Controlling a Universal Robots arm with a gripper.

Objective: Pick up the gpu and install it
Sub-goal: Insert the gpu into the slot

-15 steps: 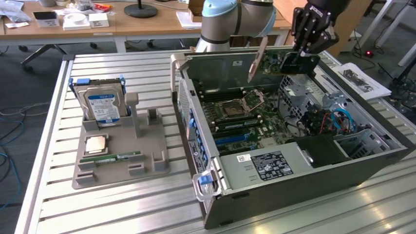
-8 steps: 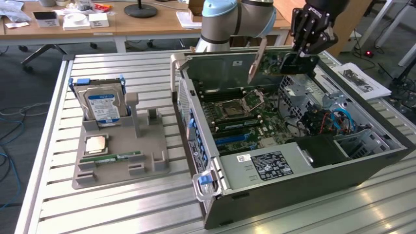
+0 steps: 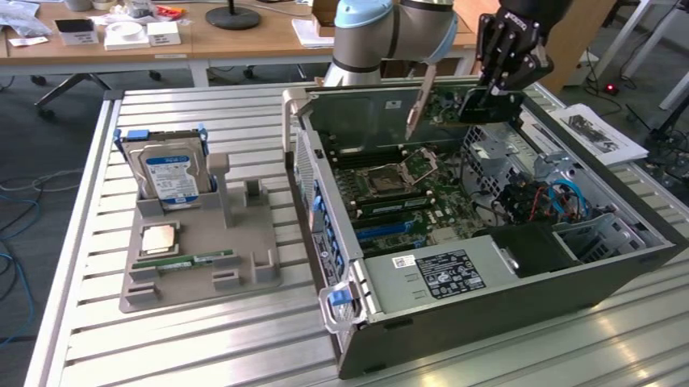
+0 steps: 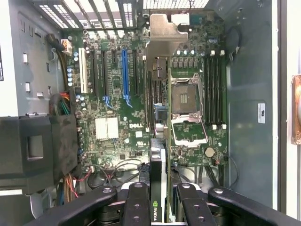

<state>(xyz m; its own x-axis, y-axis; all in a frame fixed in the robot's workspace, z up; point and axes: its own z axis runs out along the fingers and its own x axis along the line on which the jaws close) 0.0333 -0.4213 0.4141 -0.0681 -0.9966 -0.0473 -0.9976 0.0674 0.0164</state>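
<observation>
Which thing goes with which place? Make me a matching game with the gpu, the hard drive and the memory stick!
Things:
1. gpu
2. hard drive
3. memory stick

Places:
A. lying down on the grey holder
B. held by the gripper above the open computer case
C. standing upright in the grey holder

Pairs: 1-B, 2-C, 3-A

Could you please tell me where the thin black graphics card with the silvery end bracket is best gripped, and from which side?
By its upper long edge, from above, clamping the two flat faces, as the black gripper holds the thin black gpu now. It hangs edge-down over the green motherboard, leaving its lower edge and silvery bracket free.
</observation>
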